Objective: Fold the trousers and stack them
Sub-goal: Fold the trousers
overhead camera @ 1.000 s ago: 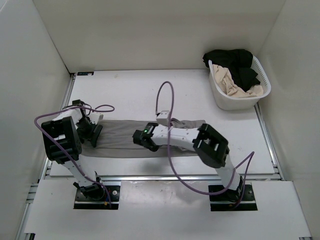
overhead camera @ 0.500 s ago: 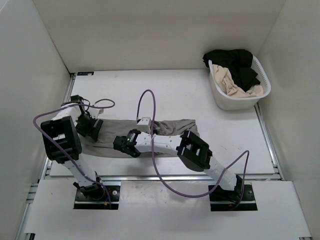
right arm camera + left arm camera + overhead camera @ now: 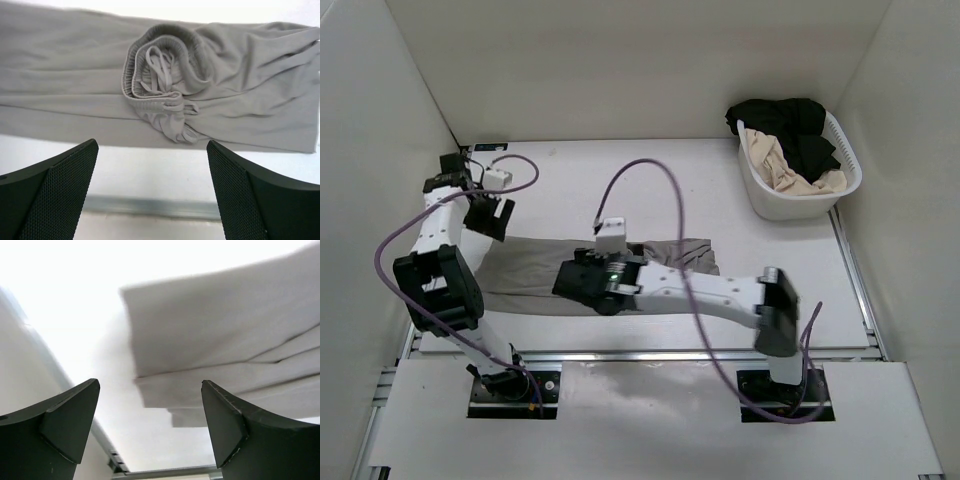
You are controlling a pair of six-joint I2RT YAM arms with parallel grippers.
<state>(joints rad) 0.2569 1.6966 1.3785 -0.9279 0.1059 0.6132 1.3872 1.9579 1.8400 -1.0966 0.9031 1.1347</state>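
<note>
The grey-taupe trousers lie as a long folded strip across the front of the table. In the right wrist view their waistband is bunched in a loop with the drawstring showing, resting on the flat legs. My right gripper hovers over the strip's middle, open and empty. My left gripper hangs open above and behind the strip's left end. In its own view the layered leg ends lie beyond its empty fingers.
A white basket at the back right holds a black garment and a beige-cream one. White walls close in on the left, back and right. A metal rail runs along the table's front edge.
My right gripper opened and let go of the trousers' waist end after carrying it leftward over the legs. My left gripper rose and drew back-left, off the leg ends.
</note>
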